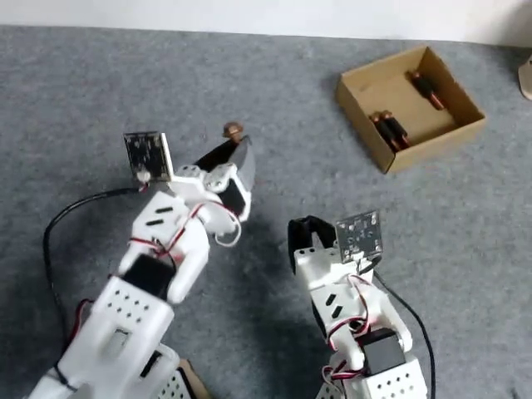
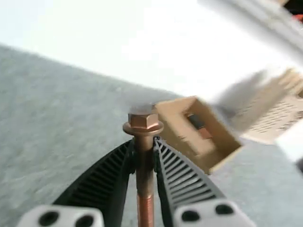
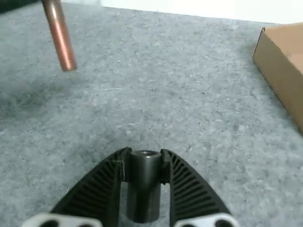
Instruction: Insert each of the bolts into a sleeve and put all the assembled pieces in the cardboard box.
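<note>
My left gripper is shut on a copper bolt, gripping its shank just under the hex head; in the high view the bolt's head sticks out past this gripper at centre left. My right gripper is shut on a dark sleeve, its open end facing outward. The bolt's lower shank hangs in the air some way beyond the sleeve. The right gripper sits near the middle of the table. The cardboard box stands at the back right and holds assembled dark-and-copper pieces.
Grey carpet covers the table. The box corner lies off to one side of the right gripper, and the box also lies behind the bolt head. A pale object sits at the far right edge.
</note>
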`<state>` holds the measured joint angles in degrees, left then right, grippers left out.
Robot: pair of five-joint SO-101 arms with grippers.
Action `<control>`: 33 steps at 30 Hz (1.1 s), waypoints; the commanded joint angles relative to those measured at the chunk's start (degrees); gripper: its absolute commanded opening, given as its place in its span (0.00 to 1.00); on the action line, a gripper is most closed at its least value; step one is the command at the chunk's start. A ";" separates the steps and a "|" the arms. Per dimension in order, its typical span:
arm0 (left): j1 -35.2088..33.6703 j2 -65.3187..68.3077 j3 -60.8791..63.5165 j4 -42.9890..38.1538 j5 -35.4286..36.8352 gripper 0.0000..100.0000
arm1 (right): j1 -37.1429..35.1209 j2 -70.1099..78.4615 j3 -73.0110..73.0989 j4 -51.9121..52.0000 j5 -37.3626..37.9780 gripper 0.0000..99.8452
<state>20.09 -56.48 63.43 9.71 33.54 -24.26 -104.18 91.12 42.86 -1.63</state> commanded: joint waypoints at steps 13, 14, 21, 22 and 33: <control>8.13 -12.97 6.73 -3.08 0.53 0.00 | -8.04 -1.19 10.59 -20.79 0.79 0.00; 8.13 -12.97 6.90 -3.08 0.26 0.00 | -7.96 -1.19 10.95 -21.41 0.62 0.00; 8.04 -12.88 9.45 -3.08 0.09 0.00 | -8.31 -1.19 11.38 -21.76 0.44 0.00; 8.04 -12.88 9.54 -3.08 0.00 0.00 | -8.31 -1.19 11.30 -21.76 0.44 0.00; 8.48 -12.79 13.14 -9.76 -6.86 0.00 | -8.40 -1.19 11.30 -21.67 0.44 0.00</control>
<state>27.65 -68.18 76.44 3.21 28.70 -32.26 -104.44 95.69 23.08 -1.45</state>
